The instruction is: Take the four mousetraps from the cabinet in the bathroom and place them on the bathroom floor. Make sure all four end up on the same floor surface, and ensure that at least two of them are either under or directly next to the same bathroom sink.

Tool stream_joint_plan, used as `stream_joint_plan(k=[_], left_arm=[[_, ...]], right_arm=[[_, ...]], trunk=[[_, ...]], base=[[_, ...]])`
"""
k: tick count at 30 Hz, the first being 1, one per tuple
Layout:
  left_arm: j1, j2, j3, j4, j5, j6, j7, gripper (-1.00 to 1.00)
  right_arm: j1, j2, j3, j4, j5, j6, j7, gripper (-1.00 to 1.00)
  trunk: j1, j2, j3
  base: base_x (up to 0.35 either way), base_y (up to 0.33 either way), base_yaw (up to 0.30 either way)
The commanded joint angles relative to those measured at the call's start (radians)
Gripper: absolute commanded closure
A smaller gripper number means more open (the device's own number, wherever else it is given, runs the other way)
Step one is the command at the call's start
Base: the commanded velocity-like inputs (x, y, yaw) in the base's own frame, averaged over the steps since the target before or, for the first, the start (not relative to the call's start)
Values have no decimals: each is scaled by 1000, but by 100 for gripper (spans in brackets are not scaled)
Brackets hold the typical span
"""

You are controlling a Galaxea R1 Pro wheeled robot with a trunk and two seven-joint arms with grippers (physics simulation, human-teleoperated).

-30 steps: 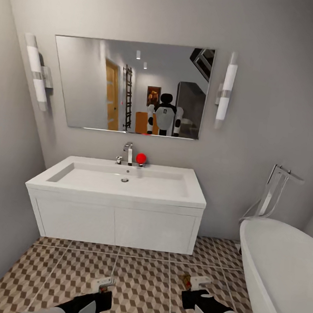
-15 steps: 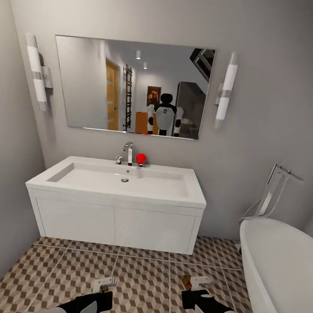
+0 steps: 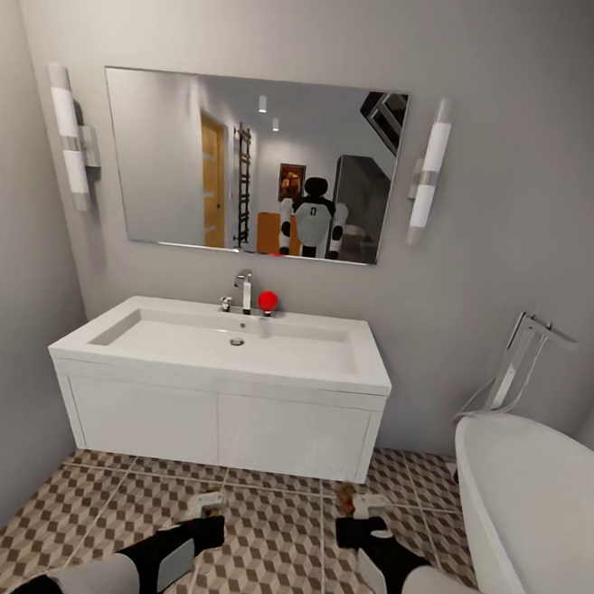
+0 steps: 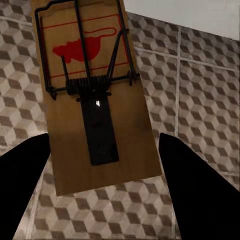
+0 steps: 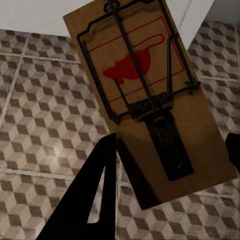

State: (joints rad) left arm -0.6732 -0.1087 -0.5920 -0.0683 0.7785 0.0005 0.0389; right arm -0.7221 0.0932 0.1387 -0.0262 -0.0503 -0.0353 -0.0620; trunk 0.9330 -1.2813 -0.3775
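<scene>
Head view shows us facing a white sink unit (image 3: 220, 389) hung on the far wall, with the patterned bathroom floor (image 3: 264, 548) running under it and a white tub (image 3: 531, 510) at the right. Our two arms reach forward low over the tiles, the left gripper (image 3: 207, 505) and the right gripper (image 3: 363, 504) both near the front of the sink unit.

Each arm carries a mousetrap, and we judge they are held out flat over the floor so they can be set down next to the sink. In the left wrist view a mousetrap (image 4: 92, 95) lies between the dark fingers (image 4: 22, 175), which are clamped on its near end (red mark up, wire and spring facing us). In the right wrist view the other mousetrap (image 5: 145, 100) is gripped the same way by its fingers (image 5: 95, 190), tilted across the tiles, its far end over the white front of the sink unit.

The sink basin (image 3: 236, 338) is bare apart from its drain; a red ball (image 3: 268, 301) sits by the tap (image 3: 244, 290) at its far edge. The unit's doors are closed.
</scene>
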Motion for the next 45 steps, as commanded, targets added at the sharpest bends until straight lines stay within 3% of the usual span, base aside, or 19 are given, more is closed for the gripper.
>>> stream_joint_plan(k=[1, 9, 24, 29, 30, 45], left_arm=[[-6, -6, -8, -7, 13, 0, 4, 100], [-40, -2, -7, -52, 35, -1, 8, 100], [-40, 64, -1, -136, -50, -10, 7, 100], [-40, 92, -2, -118, -78, -14, 4, 100], [-40, 113, -3, -117, -226, -15, 4, 100], [-40, 121, -6, -130, -249, -17, -6, 100]], right_arm=[[-1, 2, 8, -5, -5, -1, 2, 100], [-2, 8, 9, -50, -5, 37, -3, 100], [-2, 9, 9, -134, -7, 27, -59, 100], [-2, 10, 7, -163, -9, 22, -88, 100], [-2, 10, 7, -197, -9, 21, -143, 100], [-2, 10, 6, -187, -11, 1, -147, 100]], trunk=[[0, -1, -1], [0, -1, -1], [0, -1, -1], [0, -1, -1], [0, -1, -1], [0, -1, -1]], base=[[0, 0, 0], [0, 0, 0], [0, 0, 0], [0, 0, 0], [0, 0, 0], [0, 0, 0]])
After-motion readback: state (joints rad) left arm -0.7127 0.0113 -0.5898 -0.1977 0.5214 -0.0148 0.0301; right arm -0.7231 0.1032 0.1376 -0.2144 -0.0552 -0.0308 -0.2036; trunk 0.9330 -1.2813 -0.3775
